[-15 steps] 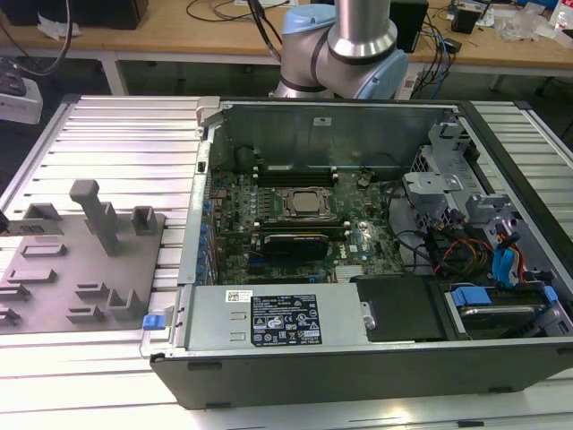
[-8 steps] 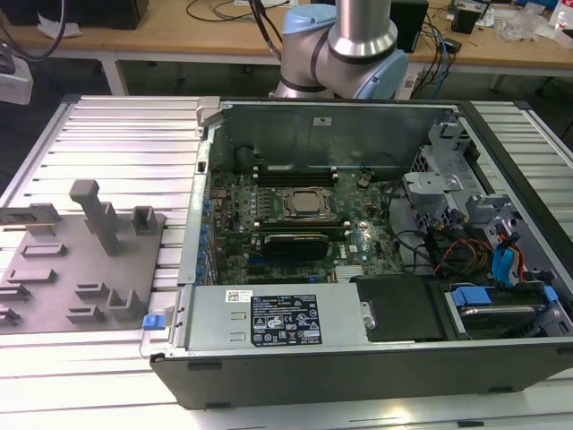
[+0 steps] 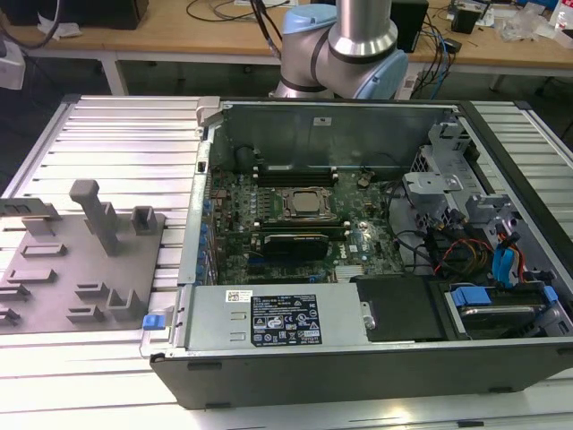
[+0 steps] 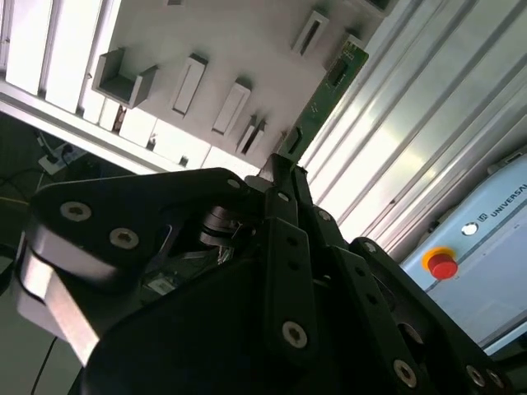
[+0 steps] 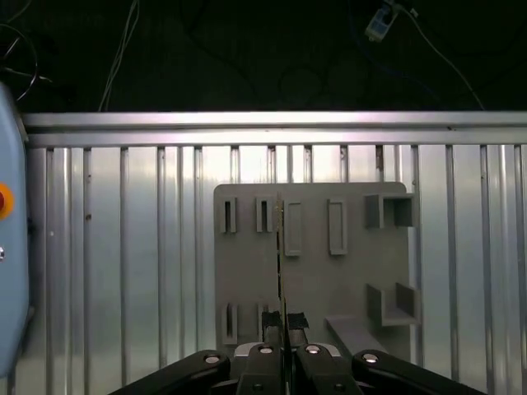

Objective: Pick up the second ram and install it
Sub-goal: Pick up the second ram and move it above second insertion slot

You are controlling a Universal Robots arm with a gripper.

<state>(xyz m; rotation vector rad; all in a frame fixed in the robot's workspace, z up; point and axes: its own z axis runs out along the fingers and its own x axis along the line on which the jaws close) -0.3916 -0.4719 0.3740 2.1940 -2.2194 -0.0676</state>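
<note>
The second ram (image 4: pixel 331 84) is a thin green circuit-board stick, and my gripper (image 4: pixel 284 164) is shut on one end of it. In the first wrist view the ram (image 5: pixel 280 255) appears edge-on as a thin line rising from between the shut fingers of the gripper (image 5: pixel 284 327). It hangs well above the grey fixture plate (image 5: pixel 313 280) with its empty holders. The open computer case (image 3: pixel 269 327) lies at the exterior view's right of that plate (image 3: pixel 54 269). Its motherboard shows the silver CPU socket (image 3: pixel 304 204) and dark slots (image 3: pixel 291 170) behind it.
The ribbed metal table (image 3: pixel 125 143) carries the plate and the case. The arm's base (image 3: pixel 345 49) stands behind the case. A drive cage and cables (image 3: pixel 483 242) fill the case's right side. A red stop button (image 4: pixel 442 265) sits on a light-blue box beside the table.
</note>
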